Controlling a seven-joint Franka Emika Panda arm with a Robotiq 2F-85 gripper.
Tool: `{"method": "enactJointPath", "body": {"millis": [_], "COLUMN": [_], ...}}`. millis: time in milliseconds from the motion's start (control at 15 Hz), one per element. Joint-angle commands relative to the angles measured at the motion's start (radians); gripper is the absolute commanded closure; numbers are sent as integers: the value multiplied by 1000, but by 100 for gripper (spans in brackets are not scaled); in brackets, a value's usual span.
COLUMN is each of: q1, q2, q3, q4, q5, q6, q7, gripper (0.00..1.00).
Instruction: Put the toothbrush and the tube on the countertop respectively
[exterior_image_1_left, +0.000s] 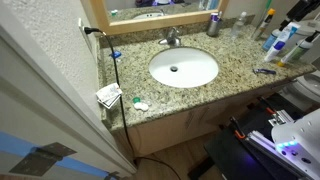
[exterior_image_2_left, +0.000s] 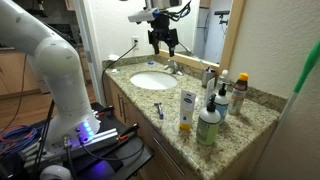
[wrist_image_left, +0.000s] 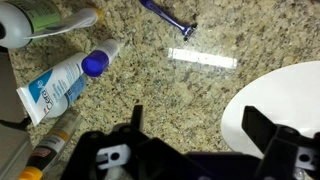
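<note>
- Your toothbrush (exterior_image_1_left: 214, 17) shows only in an exterior view, as a thin pale-blue sliver standing in the metal cup (exterior_image_1_left: 213, 28) at the back of the countertop (exterior_image_1_left: 240, 78), by the mirror. It is too small to be sure of.
- You can pick out the tube, white with a blue cap, among the bottles on the countertop; it is not in that cup.
- Your gripper (exterior_image_2_left: 163, 45) hangs above the counter beside the sink. In the wrist view its two dark fingers (wrist_image_left: 136, 122) stand wide apart with nothing between them, their bases cut off by the lower edge.
- Beneath the wrist you see speckled granite, a blue razor (wrist_image_left: 167, 17), and a white blue-capped tube (wrist_image_left: 62, 82) standing upright, its neighbours cropped at the left.
</note>
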Motion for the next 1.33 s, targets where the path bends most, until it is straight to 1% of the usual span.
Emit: {"method": "enactJointPath", "body": {"millis": [0,400,467,533,600,667,867,933,1000,1067,1200,1267], "q1": [-9,-9,-10,-12,5,47,77,55,59,46,48,43], "q2": [2,2,63,122,213,245,405,456,498,384,467,482], "q3": [9,9,41,64,73,83,75,97,92,109,107,120], "q4": [2,2,28,68,151,167,344,399,458,321,414,408], "q5": [8,8,1,16,58,81,187,236,282,225,263,220], "q6": [-2,-2,14,6,-33,-31,-72,-92,-110,-44,-70,-50], "q7": [-6,-6,53,125,184,272,389,408,433,396,420,446], "gripper": [0,0,0,0,0,0,0,0,0,0,0,0]}}
